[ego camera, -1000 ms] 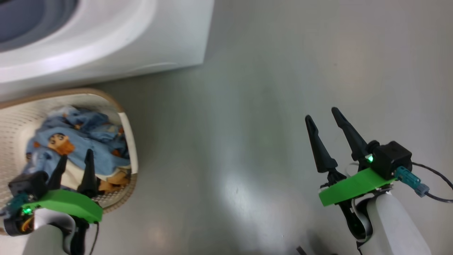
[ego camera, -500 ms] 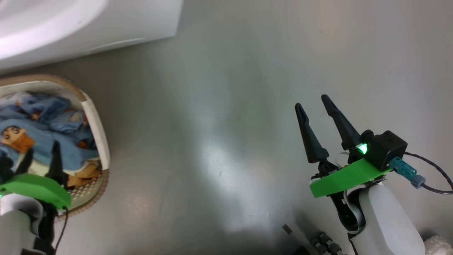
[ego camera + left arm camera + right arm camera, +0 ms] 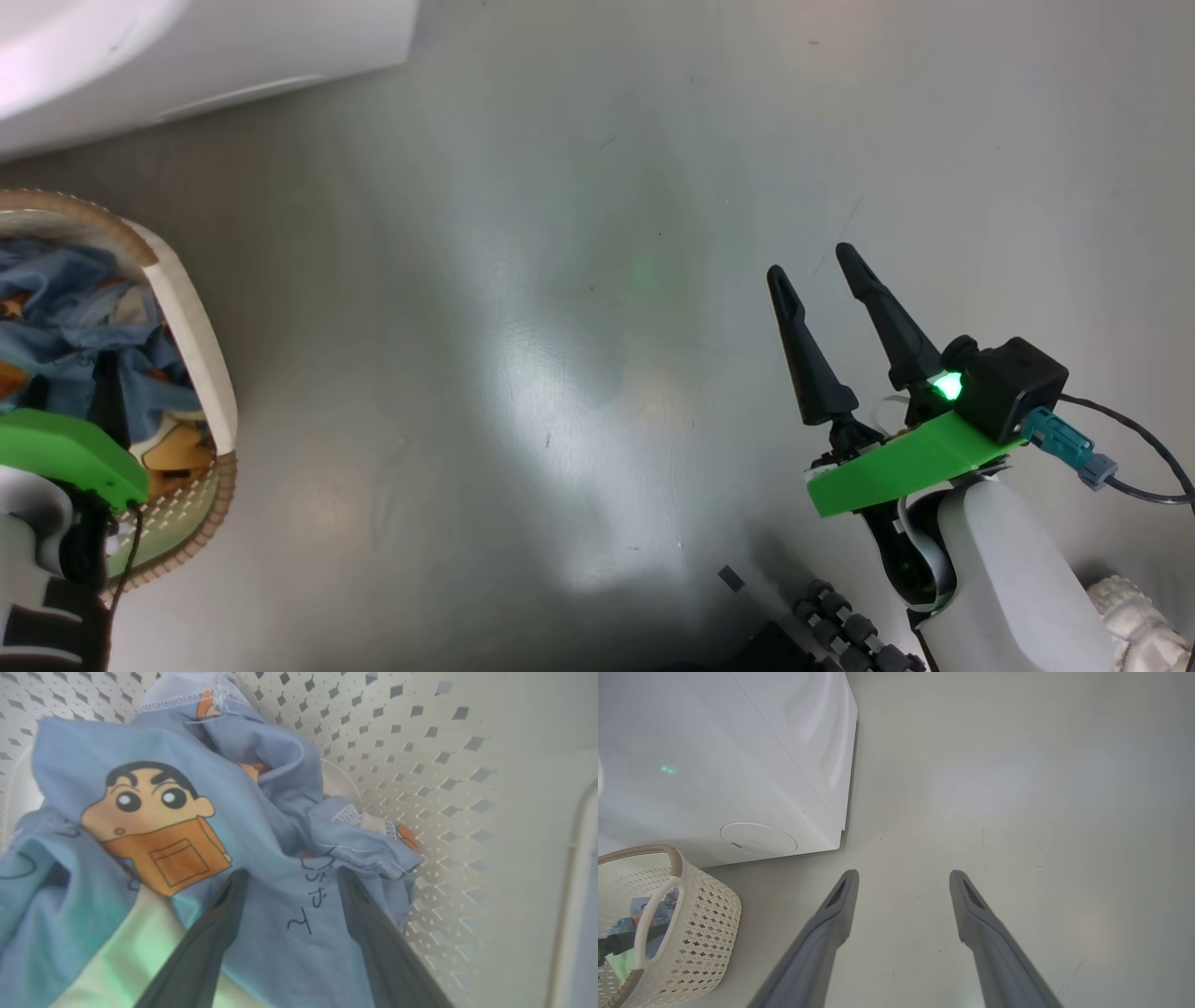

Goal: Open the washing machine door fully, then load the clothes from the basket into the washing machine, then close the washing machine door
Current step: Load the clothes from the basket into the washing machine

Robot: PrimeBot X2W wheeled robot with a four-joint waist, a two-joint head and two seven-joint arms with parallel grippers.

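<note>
Gaze has swung right, yet the left claw [image 3: 292,872] stays spread over the clothes [image 3: 154,826] in the basket [image 3: 420,742]. Grab's next, I'd say. Right claw [image 3: 810,259] open, idle.

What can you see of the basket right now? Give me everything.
The basket looks like cream-white plastic. It is rounded, its walls are pierced with small diamond-shaped holes, and it has a brown woven-look rim and a loop handle in its side. It stands upright on the grey floor, close to the front of the washing machine. Crumpled light blue clothes with a cartoon print lie inside. The open left hand hangs inside it over the clothes, and I can't tell whether it touches them.
</note>
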